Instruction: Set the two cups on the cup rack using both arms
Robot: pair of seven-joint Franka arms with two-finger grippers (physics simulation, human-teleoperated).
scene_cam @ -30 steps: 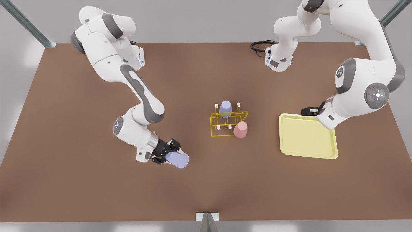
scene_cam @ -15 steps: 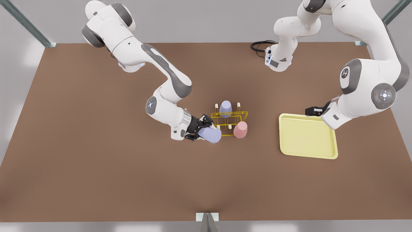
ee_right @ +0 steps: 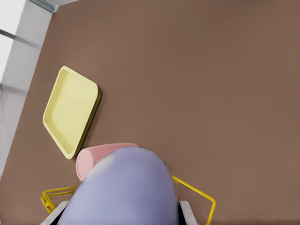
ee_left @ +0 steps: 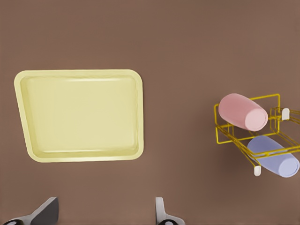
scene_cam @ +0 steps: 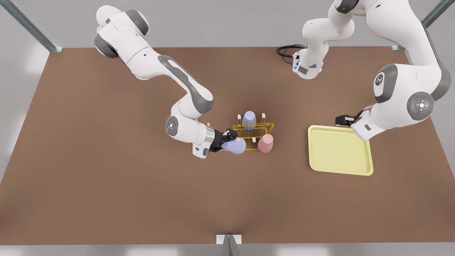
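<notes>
My right claw [scene_cam: 226, 142], clamped on the lavender cup [scene_cam: 234, 145], has swung from open table to the yellow rack [scene_cam: 253, 132], beside the pink cup [scene_cam: 265, 143]. Seating comes next. Left claw [ee_left: 105, 216] waits spread above the tray [scene_cam: 366, 156].

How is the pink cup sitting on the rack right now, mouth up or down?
Mouth down, it seems: the pink cup stands upright over a corner of the cup rack, closed end up; the left wrist view shows a flat closed end.

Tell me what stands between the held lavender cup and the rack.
Nothing visible does. The right end effector holds the lavender cup right against the cup rack. The pink cup and another lavender cup already occupy pegs.
</notes>
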